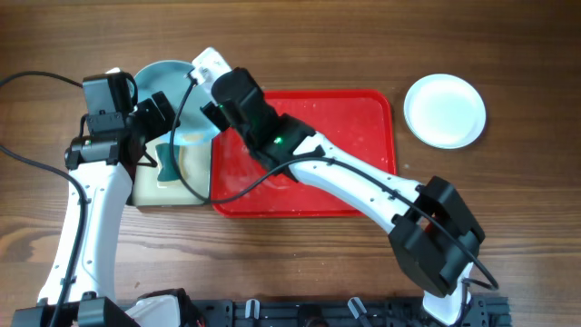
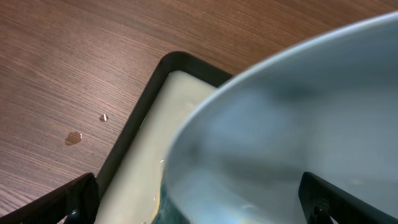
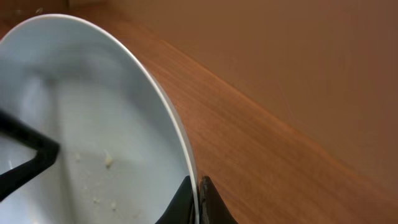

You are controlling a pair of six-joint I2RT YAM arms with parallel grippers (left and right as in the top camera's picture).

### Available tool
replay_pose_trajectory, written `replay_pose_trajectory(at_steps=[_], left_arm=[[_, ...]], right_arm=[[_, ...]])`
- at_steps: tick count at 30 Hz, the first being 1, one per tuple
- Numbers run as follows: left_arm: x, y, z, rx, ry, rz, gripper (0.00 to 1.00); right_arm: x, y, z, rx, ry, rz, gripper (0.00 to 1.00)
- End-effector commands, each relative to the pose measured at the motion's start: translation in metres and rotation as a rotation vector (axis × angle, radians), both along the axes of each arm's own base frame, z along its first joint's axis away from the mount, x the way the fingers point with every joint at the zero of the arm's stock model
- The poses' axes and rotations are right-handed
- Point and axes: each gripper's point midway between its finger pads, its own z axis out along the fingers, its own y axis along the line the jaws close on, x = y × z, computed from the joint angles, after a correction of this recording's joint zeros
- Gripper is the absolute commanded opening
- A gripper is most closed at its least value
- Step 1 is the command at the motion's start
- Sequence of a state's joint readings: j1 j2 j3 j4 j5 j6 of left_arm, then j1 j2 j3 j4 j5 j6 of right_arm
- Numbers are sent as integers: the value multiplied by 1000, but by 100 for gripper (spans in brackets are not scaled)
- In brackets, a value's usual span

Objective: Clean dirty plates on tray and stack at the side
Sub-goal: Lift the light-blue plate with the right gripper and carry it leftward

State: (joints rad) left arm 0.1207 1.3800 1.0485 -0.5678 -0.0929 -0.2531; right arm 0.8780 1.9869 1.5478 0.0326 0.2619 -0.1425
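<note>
Right gripper [image 3: 197,186] pinches the tilted light-blue plate [image 1: 168,82] by its rim; crumbs show only in its wrist view. Left gripper [image 2: 199,180] fingers are spread, grip unclear. Overhead alone shows the red tray [image 1: 363,118] just behind the right gripper.

The table [image 1: 300,36] is brown wood with a fine grain. The tray [image 1: 363,109] is red. At 2 o'clock lies a white plate [image 1: 445,110], at 10 o'clock a pale blue plate [image 1: 168,77]. The small tray [image 1: 172,203] has a dark rim and a cream inside. The sponge [image 1: 167,163] is teal. The arms [image 1: 363,186] are white and black.
</note>
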Motion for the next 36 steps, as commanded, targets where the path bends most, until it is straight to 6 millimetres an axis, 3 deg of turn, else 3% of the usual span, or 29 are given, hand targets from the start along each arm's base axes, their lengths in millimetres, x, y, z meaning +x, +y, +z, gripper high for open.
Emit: replay_pose_trajectory(at_steps=[1, 9, 21, 29, 36], left_arm=[[2, 4, 6, 0, -20, 25, 100], [2, 4, 6, 0, -20, 25, 100], [2, 4, 6, 0, -20, 25, 100], [2, 4, 6, 0, -20, 25, 100], [2, 4, 6, 0, -20, 25, 100]], right_arm=[[8, 5, -8, -100, -88, -1, 4], [18, 12, 32, -191, -341, 47, 4], [16, 21, 74, -204, -552, 69, 4], [16, 22, 81, -241, -608, 82, 4], [4, 36, 81, -267, -644, 149, 5]])
